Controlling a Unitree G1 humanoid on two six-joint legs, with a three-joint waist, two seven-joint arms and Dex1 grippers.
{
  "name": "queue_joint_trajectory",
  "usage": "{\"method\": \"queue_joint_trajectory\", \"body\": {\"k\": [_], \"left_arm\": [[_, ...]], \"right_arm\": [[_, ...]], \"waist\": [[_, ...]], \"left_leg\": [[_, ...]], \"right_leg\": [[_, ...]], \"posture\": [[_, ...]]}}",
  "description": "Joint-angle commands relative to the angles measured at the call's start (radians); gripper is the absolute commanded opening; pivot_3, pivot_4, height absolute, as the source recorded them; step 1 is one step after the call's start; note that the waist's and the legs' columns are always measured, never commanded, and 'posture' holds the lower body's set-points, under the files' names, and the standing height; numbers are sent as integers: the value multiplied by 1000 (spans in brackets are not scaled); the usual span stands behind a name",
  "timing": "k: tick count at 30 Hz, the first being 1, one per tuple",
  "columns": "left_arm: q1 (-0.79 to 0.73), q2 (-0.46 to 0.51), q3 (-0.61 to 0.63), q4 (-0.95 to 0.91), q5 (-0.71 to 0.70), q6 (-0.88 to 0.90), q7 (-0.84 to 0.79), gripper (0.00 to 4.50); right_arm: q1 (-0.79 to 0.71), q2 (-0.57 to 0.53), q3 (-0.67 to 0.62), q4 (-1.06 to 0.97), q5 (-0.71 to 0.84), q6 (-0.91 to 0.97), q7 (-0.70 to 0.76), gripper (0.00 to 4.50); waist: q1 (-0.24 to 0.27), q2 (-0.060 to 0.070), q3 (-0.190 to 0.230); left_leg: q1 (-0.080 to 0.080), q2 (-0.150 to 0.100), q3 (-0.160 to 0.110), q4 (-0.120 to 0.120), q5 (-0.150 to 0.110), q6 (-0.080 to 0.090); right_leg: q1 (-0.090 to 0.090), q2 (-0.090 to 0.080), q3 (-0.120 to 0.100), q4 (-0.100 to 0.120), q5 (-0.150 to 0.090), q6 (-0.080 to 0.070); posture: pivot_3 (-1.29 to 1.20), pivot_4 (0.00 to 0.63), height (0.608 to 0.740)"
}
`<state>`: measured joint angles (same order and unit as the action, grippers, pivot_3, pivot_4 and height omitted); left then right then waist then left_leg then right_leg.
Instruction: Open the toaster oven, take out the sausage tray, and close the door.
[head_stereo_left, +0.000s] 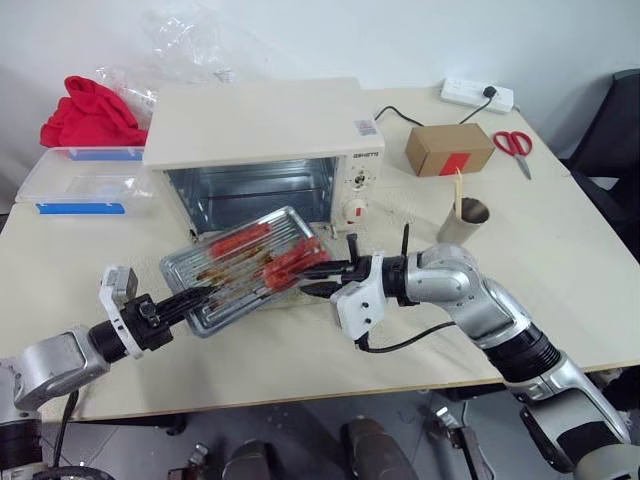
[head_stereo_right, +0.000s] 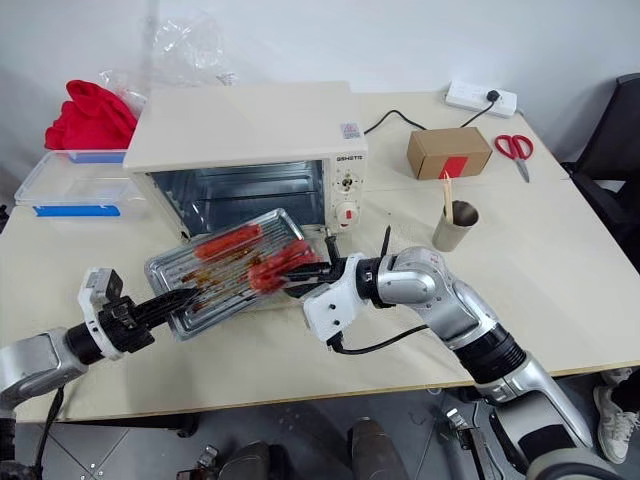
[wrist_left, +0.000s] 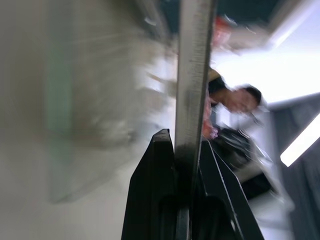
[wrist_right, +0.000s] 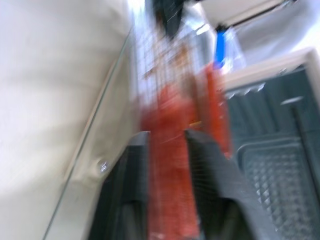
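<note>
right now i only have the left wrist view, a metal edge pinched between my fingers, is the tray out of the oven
Observer: yes, the sausage tray is fully outside the toaster oven, held tilted in front of its open mouth.
Operator: are the sausages on it
Observer: yes, one red sausage lies along the side of the tray nearer the oven, the other toward the front right.
Operator: where's the right arm
Observer: the right gripper is at the tray's right end, next to the sausages, across from the left gripper at the near left corner.
</note>
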<state>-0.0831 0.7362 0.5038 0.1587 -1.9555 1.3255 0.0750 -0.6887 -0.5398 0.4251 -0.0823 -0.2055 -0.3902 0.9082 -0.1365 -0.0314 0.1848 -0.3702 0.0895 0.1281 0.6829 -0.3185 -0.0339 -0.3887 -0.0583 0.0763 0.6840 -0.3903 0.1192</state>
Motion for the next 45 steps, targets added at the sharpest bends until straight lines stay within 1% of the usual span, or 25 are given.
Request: {"method": "queue_joint_trajectory", "body": {"k": [1,4,5,7,11,16,20,23,27,33,35,38,40,41,45], "left_arm": [[13,-17,42,-47,-17,-19,-14,0],[28,-26,50,-59,-17,-20,-19,0],[36,-31,56,-63,-17,-19,-26,0],[52,-39,67,-67,-17,-14,-37,0],[97,-52,113,-82,-17,0,-86,0],[180,-41,151,-100,-17,18,-155,0],[334,-62,268,-97,-17,28,-273,0],[411,-91,325,-103,-17,8,-300,0],[445,-179,444,-107,-17,-50,-277,0],[460,-319,554,-172,-17,-118,-227,0],[459,-381,586,-207,-17,-154,-200,0],[416,-476,625,-265,-17,-231,-130,0],[365,-509,643,-291,-17,-285,-67,0],[330,-522,652,-300,-17,-311,-35,0],[237,-539,656,-312,-17,-359,66,0]], "right_arm": [[-9,-11,-48,-42,70,20,22,2385],[0,-17,-64,-54,122,57,49,3442],[6,-24,-72,-60,149,72,65,3720],[21,-36,-94,-73,215,114,97,3720],[75,-43,-184,-122,411,307,120,3720],[131,-76,-269,-150,528,487,129,3720],[203,-129,-334,-148,604,620,145,3720],[236,-140,-345,-167,633,656,162,3720],[287,-140,-359,-184,656,744,128,3720],[323,-117,-389,-193,709,895,46,3720],[329,-120,-386,-187,708,940,27,3720],[332,-124,-387,-164,705,1008,-10,3720],[323,-120,-393,-127,696,1049,-44,3343],[316,-118,-392,-95,672,1045,-66,3066],[311,-134,-346,-40,623,1045,-55,1851]], "waist": [[1,0,0],[2,0,0],[3,0,0],[6,1,0],[13,1,0],[30,1,0],[39,1,0],[45,1,1],[56,0,0],[64,0,0],[64,0,0],[65,0,0],[74,-1,0],[78,-1,0],[84,-1,0]], "left_leg": [[0,0,0,0,0,0],[0,0,-4,0,0,0],[0,0,-5,0,0,0],[1,-1,-9,0,0,0],[0,-2,-11,-1,0,1],[0,-2,-11,-1,0,1],[0,-5,-11,-2,-1,2],[-1,-6,-11,-5,-1,2],[-1,-6,-11,-6,-1,2],[-2,-7,-12,-6,-3,4],[-2,-7,-11,-6,-3,5],[-2,-7,-11,-6,-4,5],[-2,-8,-12,-6,-4,5],[-2,-9,-12,-5,-4,5],[-2,-9,-12,-4,-5,5]], "right_leg": [[1,0,-1,-1,0,0],[5,-1,-6,-6,0,0],[6,-1,-7,-6,0,0],[11,-2,-11,-10,0,0],[13,-3,-15,-13,0,0],[13,-3,-15,-14,0,-1],[14,-4,-15,-17,-1,-1],[14,-4,-16,-21,-1,-2],[14,-5,-16,-22,-1,-2],[16,-9,-17,-25,-1,-2],[16,-9,-17,-26,-1,-2],[17,-9,-17,-28,-1,-2],[17,-8,-17,-28,-1,-2],[17,-7,-17,-28,-1,-2],[18,-4,-17,-28,0,-2]], "posture": [[0,150,740],[0,150,740],[0,150,740],[0,150,740],[0,150,740],[0,150,740],[0,150,740],[0,150,740],[0,150,740],[0,150,740],[0,150,740],[0,150,740],[0,150,740],[0,150,740],[0,150,740]]}}
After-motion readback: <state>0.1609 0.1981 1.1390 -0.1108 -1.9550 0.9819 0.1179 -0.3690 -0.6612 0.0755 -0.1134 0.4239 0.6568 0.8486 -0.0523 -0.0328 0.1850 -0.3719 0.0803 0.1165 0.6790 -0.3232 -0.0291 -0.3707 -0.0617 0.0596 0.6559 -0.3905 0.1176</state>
